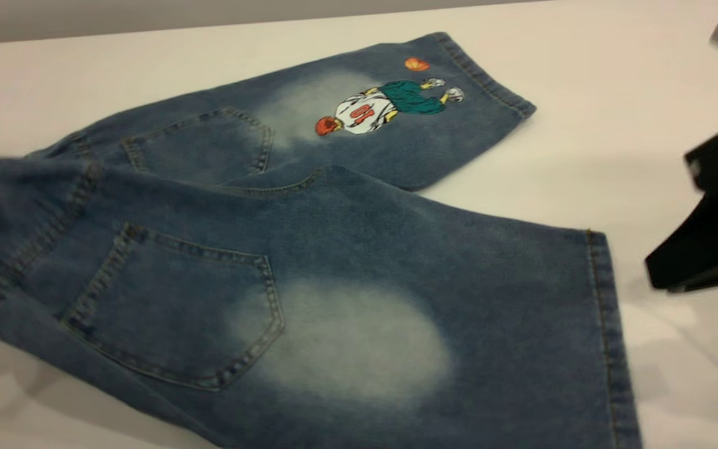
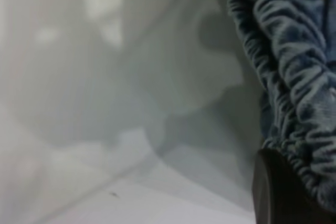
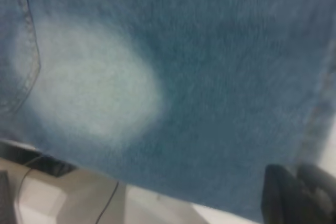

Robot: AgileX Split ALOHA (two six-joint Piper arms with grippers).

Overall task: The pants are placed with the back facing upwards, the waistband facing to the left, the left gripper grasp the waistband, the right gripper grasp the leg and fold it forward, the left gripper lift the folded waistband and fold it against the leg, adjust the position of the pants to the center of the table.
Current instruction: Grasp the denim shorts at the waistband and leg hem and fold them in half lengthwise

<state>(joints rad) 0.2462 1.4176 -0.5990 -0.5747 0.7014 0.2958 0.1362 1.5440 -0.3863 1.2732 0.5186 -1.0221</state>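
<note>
denim shorts spread out, claws at either end

nearest, the wide blue denim leg (image 1: 396,324) with its pale oval fade lies flat on the smooth white table (image 1: 614,125). just right of its hem hovers the black right gripper (image 1: 702,243), off the cloth; its fingers are shut. beyond, the printed leg of the short blue pants (image 1: 309,212) points away. the left gripper (image 2: 278,192), a black claw, touches the ruched waistband (image 2: 294,61); its grip cannot be made out.

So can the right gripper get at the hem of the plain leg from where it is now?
Probably yes. The right gripper sits over bare table just beyond the leg hem, with nothing lying between them. Its wrist view shows a fingertip already at the denim's edge.
</note>
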